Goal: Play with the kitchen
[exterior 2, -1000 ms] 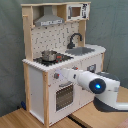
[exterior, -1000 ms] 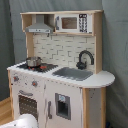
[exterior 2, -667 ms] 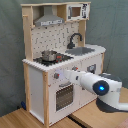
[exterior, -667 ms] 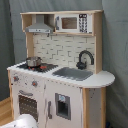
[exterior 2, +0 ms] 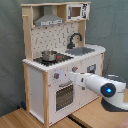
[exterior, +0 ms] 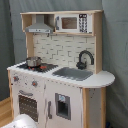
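The kitchen (exterior: 75, 102) (exterior 2: 36, 85) is a white and light-wood toy unit that shows in both exterior views. It has a range hood (exterior: 39, 27), a microwave (exterior: 75, 22), a black faucet (exterior: 85, 57), a grey sink (exterior: 75, 73) and a metal pot (exterior: 33, 61) on the stovetop. In the second exterior view my white arm (exterior 2: 107, 90) reaches in from the second exterior view's right. My gripper (exterior 2: 69, 75) is out in front of the kitchen, away from the front panel. Only a white part of the arm (exterior: 22, 121) shows in the first exterior view.
A dark grey curtain (exterior: 115, 50) hangs behind the kitchen. The unit stands on a light wooden surface (exterior 2: 20, 120). The rounded counter end (exterior: 102, 78) juts out beside the sink.
The arm's blue-ringed joint has shifted toward the second exterior view's right and slightly down. The gripper end stays away from the knob panel. The kitchen has not moved.
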Tool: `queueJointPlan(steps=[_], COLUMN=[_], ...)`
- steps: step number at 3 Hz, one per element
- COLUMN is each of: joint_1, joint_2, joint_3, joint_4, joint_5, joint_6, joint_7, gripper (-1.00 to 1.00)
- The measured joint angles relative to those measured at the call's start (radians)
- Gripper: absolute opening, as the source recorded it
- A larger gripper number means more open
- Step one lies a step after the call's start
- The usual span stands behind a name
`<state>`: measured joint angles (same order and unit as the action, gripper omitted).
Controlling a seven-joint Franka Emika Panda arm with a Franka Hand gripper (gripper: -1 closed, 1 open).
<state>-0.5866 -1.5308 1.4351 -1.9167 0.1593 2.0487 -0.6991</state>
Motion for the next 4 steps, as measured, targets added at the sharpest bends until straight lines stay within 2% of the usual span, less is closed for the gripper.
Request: queueJointPlan(steps=[2, 4], joint_1=[0.106, 0.187], joint_2=[0.009, 0.018], joint_3=[0.021, 0.028], joint_4=[-0.205, -0.380], joint_5=[-0.038, -0.071], joint_6=[0.191, 0.378], joint_7=[0.001, -0.001], gripper=[1.00, 1.00])
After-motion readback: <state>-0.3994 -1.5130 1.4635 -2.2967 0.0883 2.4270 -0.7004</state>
